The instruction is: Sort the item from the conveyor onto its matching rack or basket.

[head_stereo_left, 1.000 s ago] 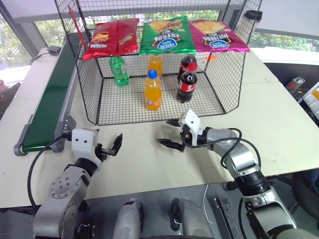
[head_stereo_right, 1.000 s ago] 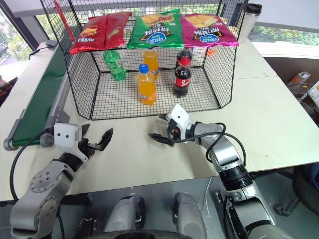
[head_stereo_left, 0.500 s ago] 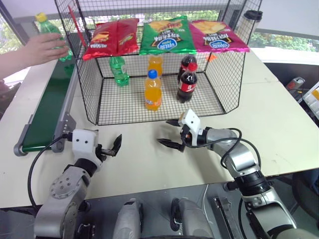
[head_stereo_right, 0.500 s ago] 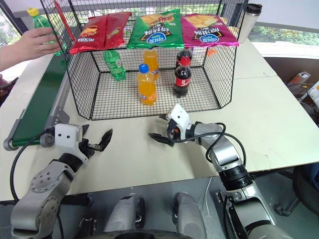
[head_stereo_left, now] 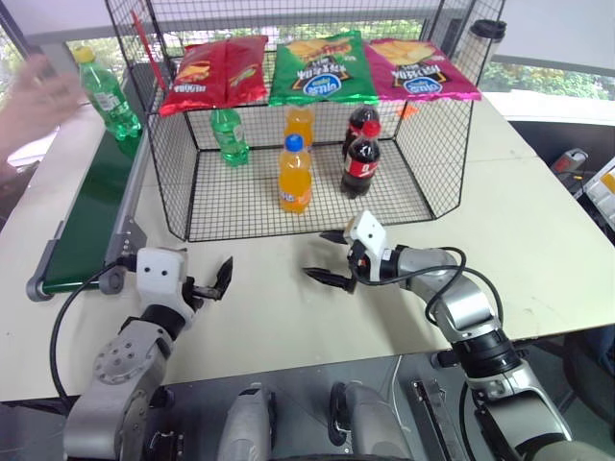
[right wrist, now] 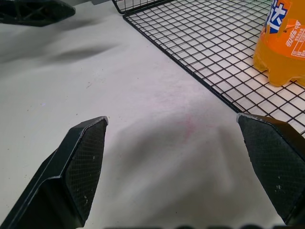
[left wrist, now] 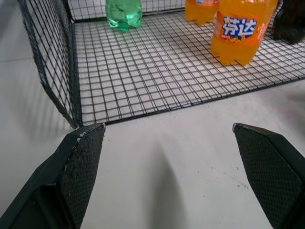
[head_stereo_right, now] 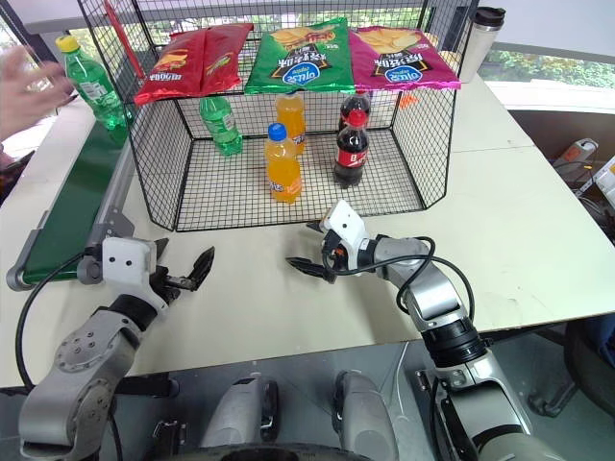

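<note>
Green bottles (head_stereo_left: 108, 93) two, orange bottles (head_stereo_left: 294, 176) two, cola bottles (head_stereo_left: 361, 160) two, crisp bags (head_stereo_left: 322, 67) three.

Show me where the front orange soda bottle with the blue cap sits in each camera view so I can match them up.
Left eye: orange bottle, mid cage floor.
Right eye, same place, beside the cola bottle.
Left wrist, on the grid past the open fingers.
Right wrist, on the grid.
Shared landmark: the cage's front floor edge.
</note>
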You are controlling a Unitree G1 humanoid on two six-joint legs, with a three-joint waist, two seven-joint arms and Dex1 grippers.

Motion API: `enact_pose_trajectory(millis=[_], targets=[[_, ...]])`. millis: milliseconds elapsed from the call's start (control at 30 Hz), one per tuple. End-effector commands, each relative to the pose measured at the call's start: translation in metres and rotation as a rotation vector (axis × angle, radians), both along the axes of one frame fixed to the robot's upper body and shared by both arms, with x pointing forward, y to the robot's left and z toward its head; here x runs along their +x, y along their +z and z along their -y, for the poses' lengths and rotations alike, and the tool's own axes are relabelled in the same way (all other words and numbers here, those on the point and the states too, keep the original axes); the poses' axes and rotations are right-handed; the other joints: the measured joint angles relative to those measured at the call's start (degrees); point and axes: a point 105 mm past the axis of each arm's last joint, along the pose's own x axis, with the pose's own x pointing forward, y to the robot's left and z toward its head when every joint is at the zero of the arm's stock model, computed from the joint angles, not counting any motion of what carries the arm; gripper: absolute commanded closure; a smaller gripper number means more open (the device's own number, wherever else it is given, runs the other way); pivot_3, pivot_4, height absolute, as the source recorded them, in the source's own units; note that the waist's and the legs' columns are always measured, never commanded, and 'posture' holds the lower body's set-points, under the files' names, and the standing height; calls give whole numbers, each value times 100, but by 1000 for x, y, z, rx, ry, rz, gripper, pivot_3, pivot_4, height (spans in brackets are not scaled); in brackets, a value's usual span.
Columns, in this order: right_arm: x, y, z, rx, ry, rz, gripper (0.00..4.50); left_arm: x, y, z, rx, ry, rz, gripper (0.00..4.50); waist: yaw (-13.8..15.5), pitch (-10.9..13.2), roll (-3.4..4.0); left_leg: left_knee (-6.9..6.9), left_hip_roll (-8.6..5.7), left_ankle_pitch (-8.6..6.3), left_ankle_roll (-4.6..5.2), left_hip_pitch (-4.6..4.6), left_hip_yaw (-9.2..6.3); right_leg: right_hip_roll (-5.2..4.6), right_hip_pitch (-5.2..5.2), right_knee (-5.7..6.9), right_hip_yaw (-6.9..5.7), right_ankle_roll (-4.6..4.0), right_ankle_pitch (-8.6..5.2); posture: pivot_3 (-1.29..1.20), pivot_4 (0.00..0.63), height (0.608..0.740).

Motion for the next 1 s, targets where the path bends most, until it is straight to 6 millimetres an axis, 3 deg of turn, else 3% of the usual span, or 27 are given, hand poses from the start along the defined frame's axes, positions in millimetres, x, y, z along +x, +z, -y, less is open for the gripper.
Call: enact_pose_trajectory(millis=[33,200,500,733,1000], targets=[[0,13,-4,24,21,53,0,-4,23,-6,17,40,88,38,0,0,0,0,0,0,0,0,0,0,0,0,0,0,0,0,150,740],[-1,17,-5,30,39,57,0,-12,37,-31,21,152,124,38,-1,0,0,0,0,0,0,0,-1,0,0,0,0,1,0,0,150,740],[-4,19,-8,44,74,48,0,-25,38,-102,33,386,121,38,1,0,0,0,0,0,0,1,-1,1,0,0,-1,-2,-1,0,150,740],[-5,19,-9,46,78,48,0,-26,38,-125,18,454,123,38,-2,0,0,0,0,0,0,0,0,-1,1,-1,-1,-2,-1,0,150,740],[-6,20,-9,47,74,49,0,-24,36,-132,-2,483,120,38,-3,0,0,0,0,0,0,0,1,0,0,-1,0,-1,0,0,150,740]])
